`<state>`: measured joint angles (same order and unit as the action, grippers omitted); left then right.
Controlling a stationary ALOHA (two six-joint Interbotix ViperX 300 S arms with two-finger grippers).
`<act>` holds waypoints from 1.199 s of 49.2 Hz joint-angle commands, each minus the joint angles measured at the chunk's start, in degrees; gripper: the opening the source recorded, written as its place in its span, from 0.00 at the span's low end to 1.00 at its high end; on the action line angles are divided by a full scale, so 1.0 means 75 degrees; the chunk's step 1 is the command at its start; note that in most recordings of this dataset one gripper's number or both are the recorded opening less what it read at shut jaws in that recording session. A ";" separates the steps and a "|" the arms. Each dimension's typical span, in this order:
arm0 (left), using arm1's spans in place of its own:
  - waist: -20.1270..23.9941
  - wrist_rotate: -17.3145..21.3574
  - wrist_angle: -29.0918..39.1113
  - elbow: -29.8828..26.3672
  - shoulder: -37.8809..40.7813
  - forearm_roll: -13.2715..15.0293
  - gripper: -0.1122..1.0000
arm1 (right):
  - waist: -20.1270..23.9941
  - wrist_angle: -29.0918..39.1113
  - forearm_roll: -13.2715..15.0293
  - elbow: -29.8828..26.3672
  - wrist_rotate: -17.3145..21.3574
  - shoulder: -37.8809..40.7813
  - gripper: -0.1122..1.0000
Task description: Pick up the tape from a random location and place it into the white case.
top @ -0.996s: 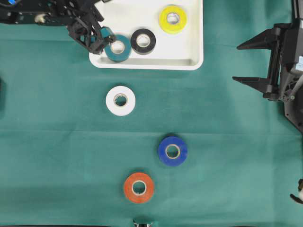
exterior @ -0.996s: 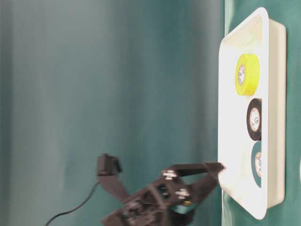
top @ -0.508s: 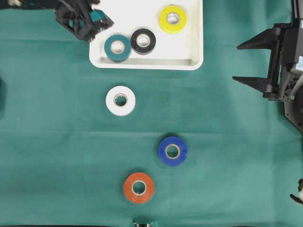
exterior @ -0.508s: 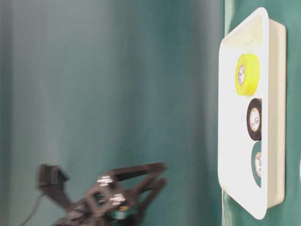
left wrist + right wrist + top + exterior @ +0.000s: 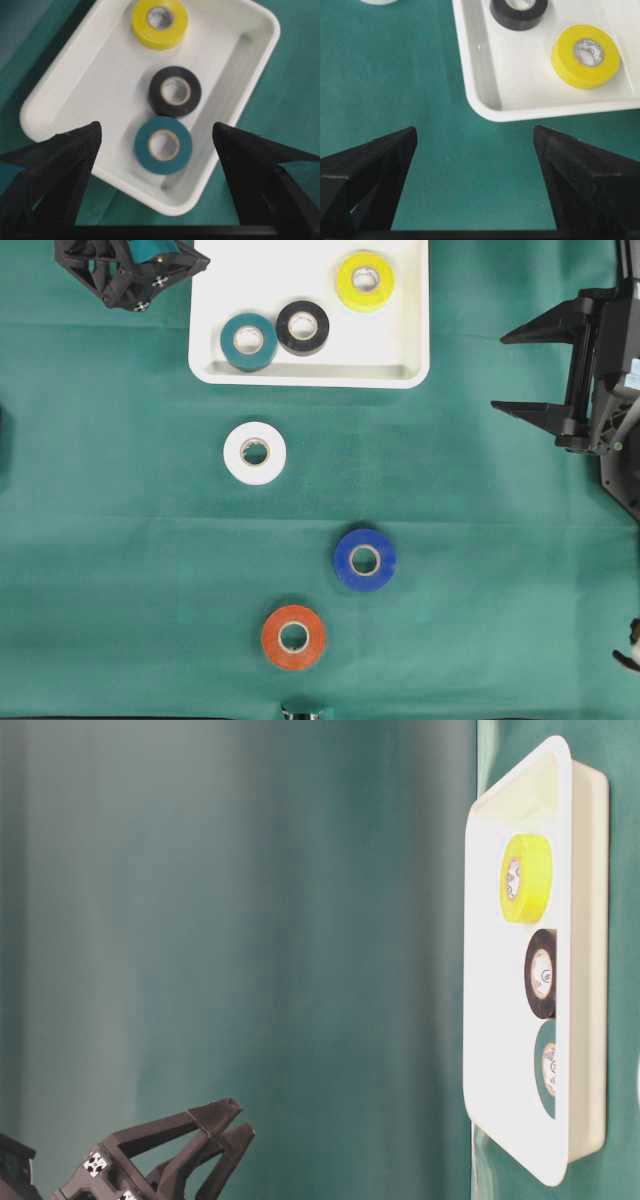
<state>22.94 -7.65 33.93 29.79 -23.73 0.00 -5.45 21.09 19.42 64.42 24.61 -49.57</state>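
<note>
Both black, wedge-fingered claws, left claw (image 5: 156, 132) and right claw (image 5: 475, 135), gape wide, empty, near the glossy white case (image 5: 400, 330).

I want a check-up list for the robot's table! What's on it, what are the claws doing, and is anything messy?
Surface: green cloth over the table, faint creases, nothing spilled.
Job's things: white case at the top edge holds the yellow tape, black tape and teal tape, all lying flat. White tape, blue tape and orange tape lie flat on the cloth outside it, apart from each other.
Clutter: nothing seen.
Grippers: left gripper open and empty, up beside the case's left edge; right gripper open and empty at the right edge, away from the tapes.
Cables: nothing seen.
Surroundings: plain green backdrop behind the table.
</note>
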 commanded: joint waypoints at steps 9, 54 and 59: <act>-0.0480 0.0000 -0.0059 -0.0141 -0.0047 0.0012 0.99 | -0.0012 -0.0035 0.0023 -0.0188 0.0000 0.0023 0.90; -0.2648 -0.0035 -0.0398 -0.0105 -0.0012 0.0012 0.99 | -0.0035 -0.0023 0.0023 -0.0258 0.0035 0.0023 0.90; -0.2660 -0.0023 -0.0398 -0.0105 -0.0035 0.0012 0.99 | -0.0035 -0.0023 0.0023 -0.0270 0.0035 0.0023 0.90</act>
<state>3.08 -7.91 31.38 29.71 -23.12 0.18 -5.63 21.18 19.51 64.07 24.79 -49.57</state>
